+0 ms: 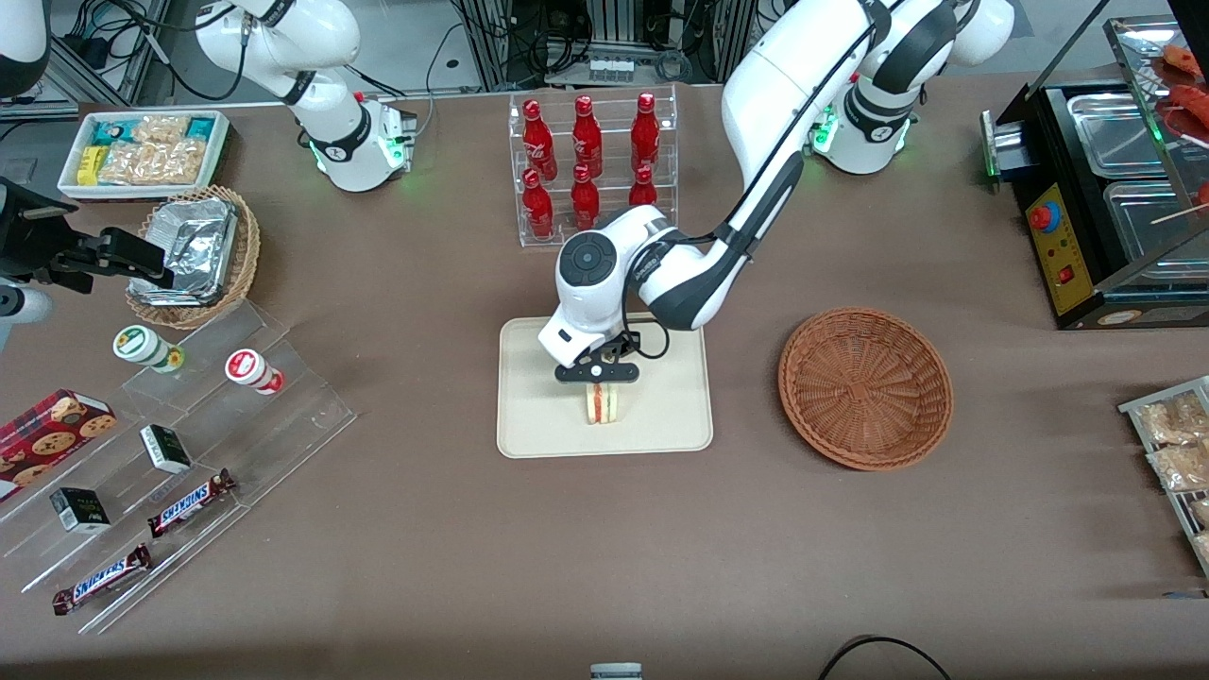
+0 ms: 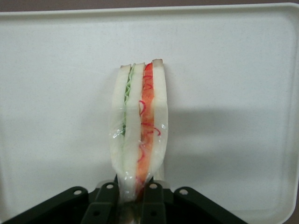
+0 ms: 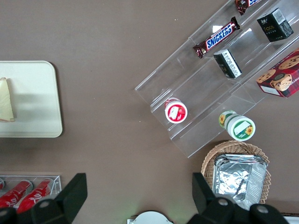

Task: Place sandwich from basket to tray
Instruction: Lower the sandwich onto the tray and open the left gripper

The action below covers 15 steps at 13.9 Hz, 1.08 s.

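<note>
The sandwich is a white-bread wedge with red and green filling, standing on edge over the middle of the cream tray. My left gripper comes down from above and is shut on its upper corner. The wrist view shows the two black fingers pinching the wrapped tip of the sandwich, with the tray filling the background. I cannot tell whether the sandwich touches the tray. The reddish-brown basket sits empty beside the tray, toward the working arm's end. The right wrist view catches the sandwich over the tray.
A clear rack of red bottles stands farther from the camera than the tray. Toward the parked arm's end are a stepped acrylic stand with snacks, a tan basket with foil and a white bin. A black warmer stands toward the working arm's end.
</note>
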Motion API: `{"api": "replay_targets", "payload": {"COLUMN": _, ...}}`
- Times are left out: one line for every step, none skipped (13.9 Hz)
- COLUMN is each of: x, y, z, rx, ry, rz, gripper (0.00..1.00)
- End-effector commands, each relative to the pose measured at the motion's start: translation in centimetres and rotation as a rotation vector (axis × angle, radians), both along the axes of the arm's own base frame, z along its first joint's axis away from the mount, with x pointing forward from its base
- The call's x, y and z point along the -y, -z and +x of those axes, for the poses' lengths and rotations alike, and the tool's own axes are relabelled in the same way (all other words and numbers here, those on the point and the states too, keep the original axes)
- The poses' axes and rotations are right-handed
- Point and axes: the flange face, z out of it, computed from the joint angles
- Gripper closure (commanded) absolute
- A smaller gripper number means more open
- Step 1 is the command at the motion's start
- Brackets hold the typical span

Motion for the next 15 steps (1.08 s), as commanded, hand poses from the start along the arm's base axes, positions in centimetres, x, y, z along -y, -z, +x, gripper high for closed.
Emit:
{"api": "replay_targets", "payload": {"x": 0.4, "y": -0.4, "z": 0.3, "rx": 0.021, "ry": 0.015, "rz": 0.002, "gripper": 0.0}}
{"api": "replay_targets", "payload": {"x": 0.5, "y": -1.1, "z": 0.4, "rx": 0.026, "ry": 0.014, "rz": -0.002, "gripper": 0.0}}
{"api": "replay_targets", "payload": {"x": 0.3, "y": -1.8, "z": 0.5, "rx": 0.029, "ry": 0.01, "rz": -0.001, "gripper": 0.0}}
{"api": "replay_targets", "payload": {"x": 0.3, "y": -3.1, "z": 0.5, "rx": 0.033, "ry": 0.009, "rz": -0.001, "gripper": 0.0}}
{"api": "replay_targets", "payload": {"x": 0.1, "y": -4.5, "z": 0.5, "rx": 0.033, "ry": 0.005, "rz": -0.001, "gripper": 0.0}}
{"api": "replay_targets", "payload": {"x": -0.2, "y": -6.2, "z": 0.6, "rx": 0.038, "ry": 0.001, "rz": 0.001, "gripper": 0.0}}
{"api": "replay_targets", "payload": {"x": -0.7, "y": -8.5, "z": 0.9, "rx": 0.049, "ry": -0.009, "rz": -0.001, "gripper": 0.0}}
{"api": "replay_targets", "payload": {"x": -1.4, "y": -11.4, "z": 1.1, "rx": 0.064, "ry": -0.02, "rz": -0.009, "gripper": 0.0}}
{"api": "replay_targets", "payload": {"x": -2.4, "y": -13.9, "z": 1.6, "rx": 0.075, "ry": -0.038, "rz": -0.013, "gripper": 0.0}}
{"api": "replay_targets", "payload": {"x": -3.5, "y": -15.9, "z": 1.9, "rx": 0.077, "ry": -0.084, "rz": -0.008, "gripper": 0.0}}
{"api": "replay_targets", "payload": {"x": -5.0, "y": -18.1, "z": 1.8, "rx": 0.072, "ry": -0.162, "rz": 0.013, "gripper": 0.0}}
{"api": "replay_targets", "payload": {"x": -6.4, "y": -19.9, "z": 1.8, "rx": 0.072, "ry": -0.207, "rz": 0.037, "gripper": 0.0}}
{"api": "replay_targets", "payload": {"x": -8.9, "y": -21.9, "z": 2.8, "rx": 0.07, "ry": -0.254, "rz": 0.052, "gripper": 0.0}}
{"api": "replay_targets", "payload": {"x": -11.2, "y": -23.4, "z": 3.6, "rx": 0.063, "ry": -0.284, "rz": 0.063, "gripper": 0.0}}
{"api": "replay_targets", "payload": {"x": -13.5, "y": -25.4, "z": 4.2, "rx": 0.062, "ry": -0.315, "rz": 0.073, "gripper": 0.0}}
